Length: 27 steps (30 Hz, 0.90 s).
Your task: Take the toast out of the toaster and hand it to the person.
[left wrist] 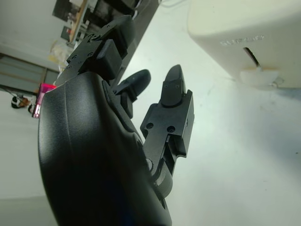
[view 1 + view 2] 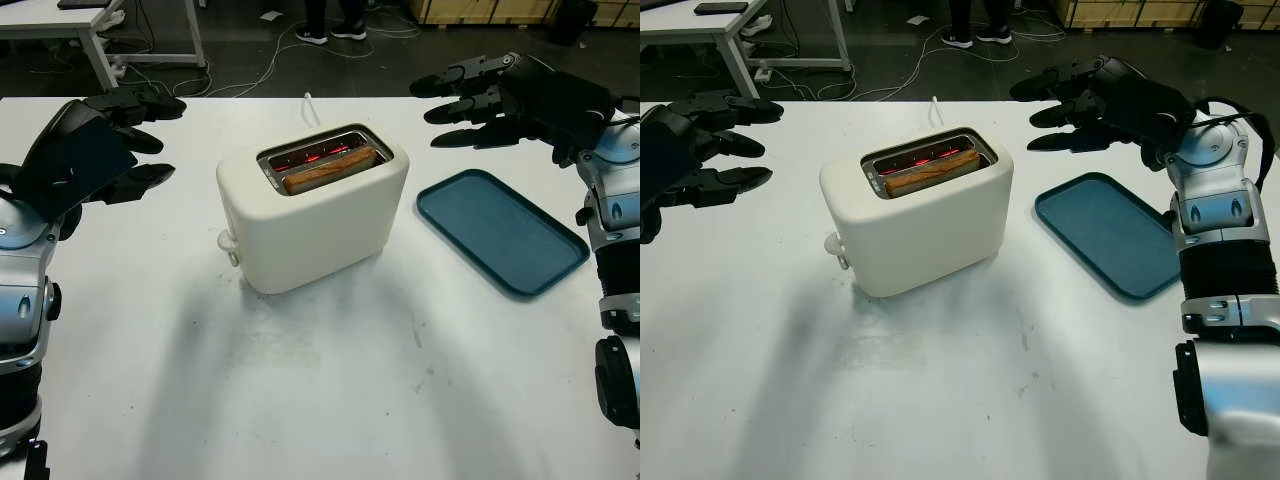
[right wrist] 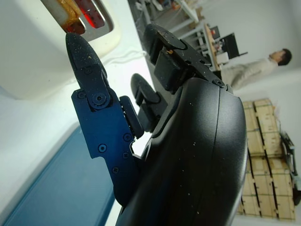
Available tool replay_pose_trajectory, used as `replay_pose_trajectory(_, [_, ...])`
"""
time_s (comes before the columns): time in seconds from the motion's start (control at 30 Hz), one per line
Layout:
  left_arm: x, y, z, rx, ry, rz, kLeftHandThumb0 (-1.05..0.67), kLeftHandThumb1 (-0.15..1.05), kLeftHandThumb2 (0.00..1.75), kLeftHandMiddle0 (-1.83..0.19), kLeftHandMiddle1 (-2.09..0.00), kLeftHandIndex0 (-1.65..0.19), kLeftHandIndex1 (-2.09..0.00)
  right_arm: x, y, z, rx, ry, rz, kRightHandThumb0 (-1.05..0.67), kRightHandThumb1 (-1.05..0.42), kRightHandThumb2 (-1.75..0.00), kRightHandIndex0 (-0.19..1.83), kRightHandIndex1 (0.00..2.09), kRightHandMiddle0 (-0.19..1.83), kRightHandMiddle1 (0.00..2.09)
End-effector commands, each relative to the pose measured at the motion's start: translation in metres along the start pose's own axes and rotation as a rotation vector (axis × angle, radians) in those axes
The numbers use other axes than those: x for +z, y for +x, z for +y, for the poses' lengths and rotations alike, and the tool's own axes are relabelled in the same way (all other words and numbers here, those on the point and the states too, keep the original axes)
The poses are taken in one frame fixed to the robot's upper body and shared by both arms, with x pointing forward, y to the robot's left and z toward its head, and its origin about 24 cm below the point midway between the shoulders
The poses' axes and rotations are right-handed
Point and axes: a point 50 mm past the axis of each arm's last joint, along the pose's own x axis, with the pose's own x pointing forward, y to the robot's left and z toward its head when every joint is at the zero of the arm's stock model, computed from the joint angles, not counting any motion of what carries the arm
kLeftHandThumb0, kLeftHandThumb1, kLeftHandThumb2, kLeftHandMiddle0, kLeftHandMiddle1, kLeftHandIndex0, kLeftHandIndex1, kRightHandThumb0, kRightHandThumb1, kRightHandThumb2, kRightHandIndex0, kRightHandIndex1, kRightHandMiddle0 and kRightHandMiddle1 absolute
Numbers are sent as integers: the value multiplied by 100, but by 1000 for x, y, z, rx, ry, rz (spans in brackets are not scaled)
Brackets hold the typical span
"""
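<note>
The toast [image 2: 328,167] sits in the near slot of the toaster [image 2: 310,205], centred on the counter [image 2: 330,380] so either empty, spread-fingered hand, left hand [image 2: 95,150] at 9 o'clock or right hand [image 2: 510,100] at 2 o'clock, could reach it.

We see the toaster [image 2: 312,205] mid-bench [image 2: 330,400], between our two hands and a bit nearer us than both. Toast [image 2: 328,171] sits in its near slot, top edge showing. Left hand [image 2: 120,135] hangs open over the bench, to the toaster's left, well apart from it. Right hand [image 2: 480,100] open, up over the far right of the bench, right of the toaster. Tray [image 2: 500,232] lies flat on the bench just below and nearer us than the right hand, beside the toaster's right end, not touching. Person's feet [image 2: 330,30] on the floor beyond the bench's far edge.
</note>
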Motion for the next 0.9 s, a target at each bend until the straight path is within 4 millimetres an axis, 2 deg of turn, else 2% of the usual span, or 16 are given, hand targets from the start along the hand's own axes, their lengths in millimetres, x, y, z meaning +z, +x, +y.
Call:
replay_pose_trajectory(0.0, [0,-2,2,13,10,-3,13,92,29,-14,-108,-38,-41,0,0,1,3,-26,-10,-55,-80,0,72,9,69,0])
replay_pose_trajectory(0.87, [1,-1,2,12,12,-6,14,92,29,-14,-110,-37,-45,-1,0,0,4,3,-1,-56,-79,0,72,9,69,0])
